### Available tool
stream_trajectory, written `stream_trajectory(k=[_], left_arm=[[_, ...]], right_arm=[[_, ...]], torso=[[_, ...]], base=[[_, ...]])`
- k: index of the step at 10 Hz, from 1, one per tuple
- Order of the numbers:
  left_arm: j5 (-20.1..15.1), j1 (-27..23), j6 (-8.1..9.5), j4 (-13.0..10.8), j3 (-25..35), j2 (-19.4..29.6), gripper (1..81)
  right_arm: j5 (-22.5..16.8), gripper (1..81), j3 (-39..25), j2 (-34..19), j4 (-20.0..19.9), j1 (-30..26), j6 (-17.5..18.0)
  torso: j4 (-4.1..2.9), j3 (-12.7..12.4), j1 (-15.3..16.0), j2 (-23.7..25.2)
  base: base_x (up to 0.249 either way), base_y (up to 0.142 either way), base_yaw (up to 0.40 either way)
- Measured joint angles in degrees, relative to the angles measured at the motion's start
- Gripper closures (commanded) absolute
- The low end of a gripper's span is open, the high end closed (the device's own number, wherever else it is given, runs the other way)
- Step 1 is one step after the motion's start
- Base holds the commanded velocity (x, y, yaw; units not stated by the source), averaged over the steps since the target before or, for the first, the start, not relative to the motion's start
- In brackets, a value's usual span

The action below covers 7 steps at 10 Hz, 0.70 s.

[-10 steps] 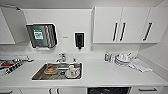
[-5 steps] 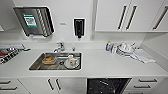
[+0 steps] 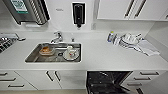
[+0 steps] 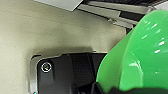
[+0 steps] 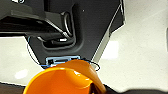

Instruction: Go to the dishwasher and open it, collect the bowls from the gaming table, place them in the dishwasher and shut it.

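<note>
Change: camera is closing in on the sink (image 3: 32,58); counter is looming larger than 1 s ago, so delivery is nearing.
Dishwasher (image 3: 106,82): standing open, below and right of sink.
Bowls: 2, with 1 green bowl (image 4: 140,55) at left wrist, 1 orange bowl (image 5: 62,80) at right wrist.
Grip: cannot tell for either hand.

Head view looks down on the counter (image 3: 105,57); both wrist views sit close above pale floor (image 4: 37,30).

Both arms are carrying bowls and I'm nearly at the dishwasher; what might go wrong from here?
The dishwasher stands open low ahead, so the base may bump its door. The green bowl and orange bowl each sit at a wrist camera's edge with the grip unseen, so either might slip.
</note>
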<state>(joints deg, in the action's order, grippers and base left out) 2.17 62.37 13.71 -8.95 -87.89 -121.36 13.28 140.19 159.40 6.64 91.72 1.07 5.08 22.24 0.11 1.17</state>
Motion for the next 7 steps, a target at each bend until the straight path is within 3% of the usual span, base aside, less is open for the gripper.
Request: stream_trajectory(k=[3,5,7], left_arm=[[-7.23,-9.12,0.50,0.27,4.72,1.01,81.1],[-12.56,-16.12,1.96,0.30,7.55,1.34,81.1],[-18.68,-23.92,4.36,0.29,9.16,0.35,81.1]], right_arm=[[0.26,81.1,-0.22,0.11,0.00,-0.63,0.02],[0.28,81.1,-0.66,0.13,0.00,-0.68,0.00],[0.39,81.1,-1.00,0.13,0.00,-0.84,0.00]], torso=[[0.00,0.41,0.00,-0.02],[0.00,0.89,0.00,-0.05],[0.00,3.91,0.00,-0.05]], base=[[0.000,0.000,0.000],[0.000,0.000,0.000],[0.000,0.000,0.000]])
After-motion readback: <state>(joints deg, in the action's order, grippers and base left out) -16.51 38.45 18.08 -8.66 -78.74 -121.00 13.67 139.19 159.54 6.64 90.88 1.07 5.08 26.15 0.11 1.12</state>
